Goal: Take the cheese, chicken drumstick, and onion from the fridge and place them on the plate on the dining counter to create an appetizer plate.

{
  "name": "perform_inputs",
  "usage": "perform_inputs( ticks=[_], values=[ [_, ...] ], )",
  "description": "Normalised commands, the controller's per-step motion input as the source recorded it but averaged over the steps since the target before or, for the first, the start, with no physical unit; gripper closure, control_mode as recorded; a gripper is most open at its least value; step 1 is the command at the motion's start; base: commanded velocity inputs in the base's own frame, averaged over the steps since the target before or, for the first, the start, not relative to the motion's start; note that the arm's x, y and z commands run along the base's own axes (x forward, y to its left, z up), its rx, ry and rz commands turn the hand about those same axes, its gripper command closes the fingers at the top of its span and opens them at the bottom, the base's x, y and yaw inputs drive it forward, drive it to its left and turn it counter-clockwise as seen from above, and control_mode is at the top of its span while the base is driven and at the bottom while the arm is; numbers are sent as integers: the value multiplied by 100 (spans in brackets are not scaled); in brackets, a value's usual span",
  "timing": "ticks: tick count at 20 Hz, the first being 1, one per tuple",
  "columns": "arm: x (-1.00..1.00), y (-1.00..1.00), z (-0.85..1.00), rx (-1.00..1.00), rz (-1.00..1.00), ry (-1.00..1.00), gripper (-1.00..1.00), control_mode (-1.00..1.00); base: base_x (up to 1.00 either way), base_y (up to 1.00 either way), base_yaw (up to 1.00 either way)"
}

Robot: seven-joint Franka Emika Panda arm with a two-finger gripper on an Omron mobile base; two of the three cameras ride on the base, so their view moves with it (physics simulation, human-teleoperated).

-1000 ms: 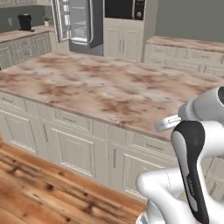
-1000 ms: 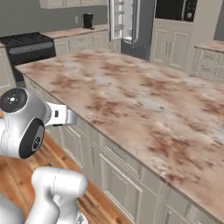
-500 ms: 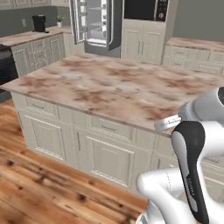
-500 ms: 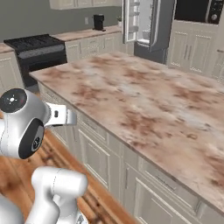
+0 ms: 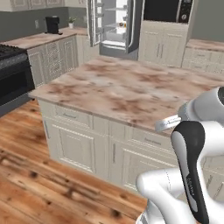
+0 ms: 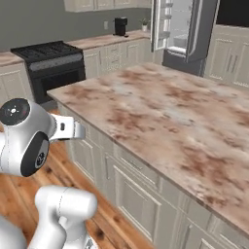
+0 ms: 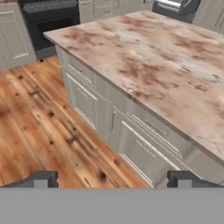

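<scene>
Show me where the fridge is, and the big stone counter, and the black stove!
fridge [image 5: 114, 24], left base view, on its open white shelves.
dining counter [image 6: 160, 109], right base view, on the bare marbled top.
stove [image 6: 56, 68], right base view, on its dark oven front.

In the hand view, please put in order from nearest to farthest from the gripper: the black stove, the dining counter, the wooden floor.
From the gripper:
1. Wooden floor, directly ahead of the fingers, to the left.
2. Dining counter, to the right, its cabinets closest.
3. Black stove, at the top left, beyond the counter's far corner.
</scene>
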Motion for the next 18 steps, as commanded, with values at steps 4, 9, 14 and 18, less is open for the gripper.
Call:
perform_inputs(
  ticks=[4, 9, 14, 18],
  values=[
    [0, 0, 0, 0, 0, 0, -100, 100, 48, 100, -3],
    [0, 0, 0, 0, 0, 0, -100, 100, 48, 100, -3],
    [0, 0, 0, 0, 0, 0, -100, 100, 49, 100, -2],
    [0, 0, 0, 0, 0, 0, -100, 100, 52, 100, -4]
  ],
)
